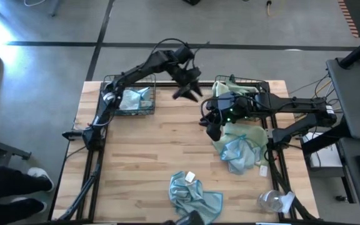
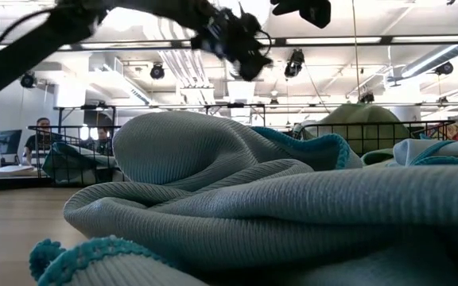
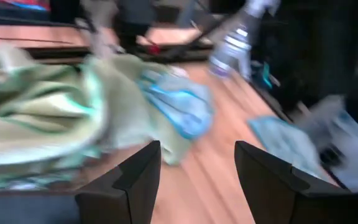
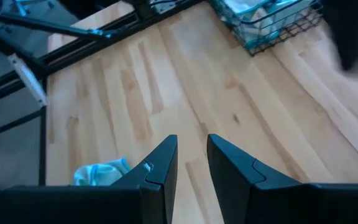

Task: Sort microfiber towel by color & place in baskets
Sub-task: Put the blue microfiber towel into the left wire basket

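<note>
My left gripper (image 1: 189,87) (image 3: 197,149) hangs open in the air between the two wire baskets, holding nothing. The left basket (image 1: 108,94) holds a light blue towel (image 1: 133,99). The right basket (image 1: 264,84) holds pale green towels (image 1: 230,84). A heap of green and blue towels (image 1: 239,147) lies on the table at the right. Another blue towel (image 1: 195,195) (image 2: 253,206) lies at the near edge. My right gripper (image 1: 210,125) (image 4: 192,140) hovers left of the heap, its fingers a little apart, with nothing between them.
A clear plastic wrapper (image 1: 274,201) lies at the near right corner. Bare wood (image 1: 155,144) stretches across the table's middle. People sit in the room beyond the table (image 2: 42,139).
</note>
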Controlling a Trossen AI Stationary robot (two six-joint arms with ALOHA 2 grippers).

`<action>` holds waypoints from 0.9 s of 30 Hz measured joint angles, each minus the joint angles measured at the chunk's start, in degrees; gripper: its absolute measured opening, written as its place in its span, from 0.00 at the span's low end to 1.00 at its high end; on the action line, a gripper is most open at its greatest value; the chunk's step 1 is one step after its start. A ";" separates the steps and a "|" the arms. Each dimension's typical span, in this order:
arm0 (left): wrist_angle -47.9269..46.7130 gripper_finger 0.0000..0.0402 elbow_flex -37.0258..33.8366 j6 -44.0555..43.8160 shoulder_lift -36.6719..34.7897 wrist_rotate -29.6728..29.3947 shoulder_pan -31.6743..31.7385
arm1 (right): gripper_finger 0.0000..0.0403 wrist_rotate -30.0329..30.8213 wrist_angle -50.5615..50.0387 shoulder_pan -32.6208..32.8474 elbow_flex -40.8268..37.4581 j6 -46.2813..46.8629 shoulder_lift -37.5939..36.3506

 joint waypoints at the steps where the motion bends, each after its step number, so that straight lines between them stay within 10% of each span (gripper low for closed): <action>1: -3.91 0.47 0.00 1.99 -1.41 -0.01 -0.34 | 0.20 -0.91 -0.01 -0.02 0.00 -0.41 0.00; 9: -26.12 0.47 -0.81 9.69 -11.13 0.00 -4.72 | 0.20 -3.19 -4.94 0.00 0.00 -0.79 -0.09; 21: -20.12 0.47 -11.97 4.53 -22.73 5.43 -18.30 | 0.20 -3.16 -10.82 2.90 0.00 -0.22 -0.09; 27: -10.56 0.44 -25.44 -12.14 -26.60 -15.09 -25.72 | 0.20 -3.14 -10.82 5.70 0.00 1.43 -0.11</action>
